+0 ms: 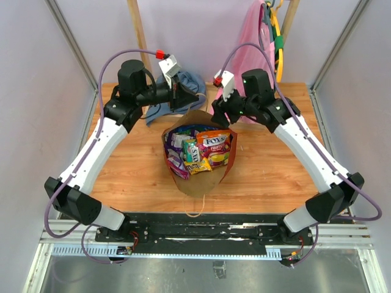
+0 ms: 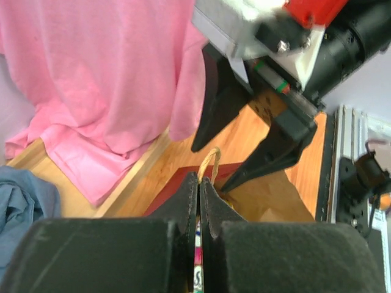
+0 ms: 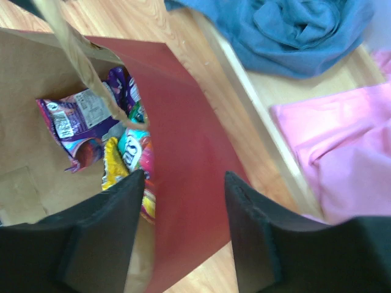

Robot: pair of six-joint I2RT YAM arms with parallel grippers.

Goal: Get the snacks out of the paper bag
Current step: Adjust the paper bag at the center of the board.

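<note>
The bag (image 1: pixel 204 183) sits mid-table, snacks (image 1: pixel 198 149) heaped inside. At its 11 o'clock rim the left gripper (image 2: pixel 200 180) is pinched tight on the twine handle (image 2: pixel 211 160); at 1 o'clock the right gripper (image 3: pixel 183 177) stands part open astride the wall. The snacks look light and slippery: pinch a sealed edge.

Left arm (image 1: pixel 91 152) and right arm (image 1: pixel 308 149) both reach forward, forearms angled inward, wrists close together at far centre. Left gripper (image 2: pixel 199 178) clamped tight, pinching bag handle (image 2: pixel 212 160). Right gripper (image 3: pixel 183 180) jaws apart, straddling bag wall (image 3: pixel 183 122).
</note>
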